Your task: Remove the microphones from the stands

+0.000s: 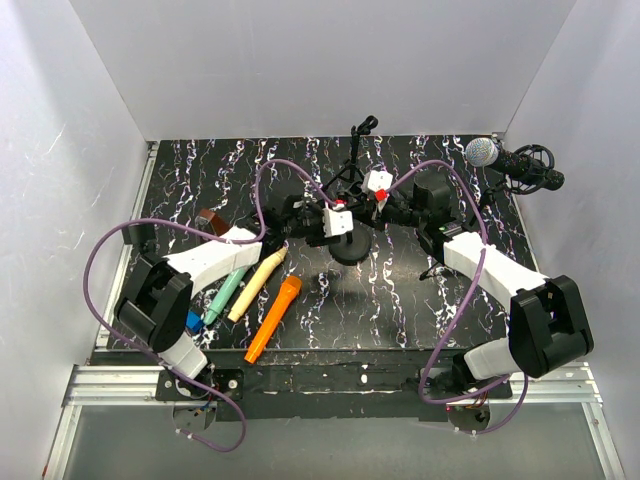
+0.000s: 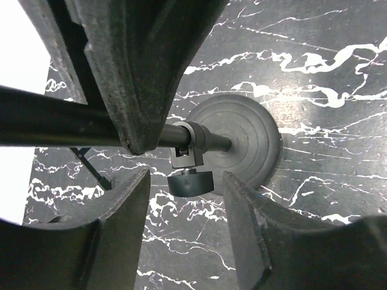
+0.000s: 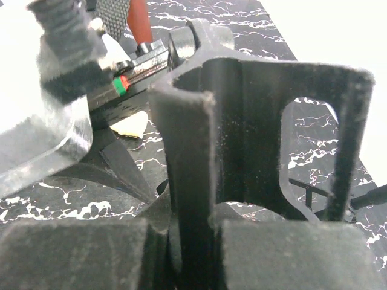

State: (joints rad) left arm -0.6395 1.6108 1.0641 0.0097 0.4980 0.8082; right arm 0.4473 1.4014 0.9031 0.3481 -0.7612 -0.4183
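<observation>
Arms shown meeting over the stand pole (image 2: 60, 121): my left arm (image 1: 215, 250) and right arm (image 1: 490, 262) each reach forward and inward from the near edge, elbows bent outward. My right pincer (image 3: 199, 90) is clamped shut on the black microphone clip, on the side of the clamp knob (image 2: 190, 181) away from the round base (image 2: 248, 139). My left pincer (image 2: 187, 205) faces it with fingers (image 2: 121, 235) parted, one on either side of the knob and a gap at each. The base lies just beyond those fingertips on the marbled table (image 2: 314, 72). The microphone (image 1: 505, 160), silver grille towards my pincers, sits in a black ringed mount (image 1: 542, 172) well beyond and right of my right pincer, touched by neither.
</observation>
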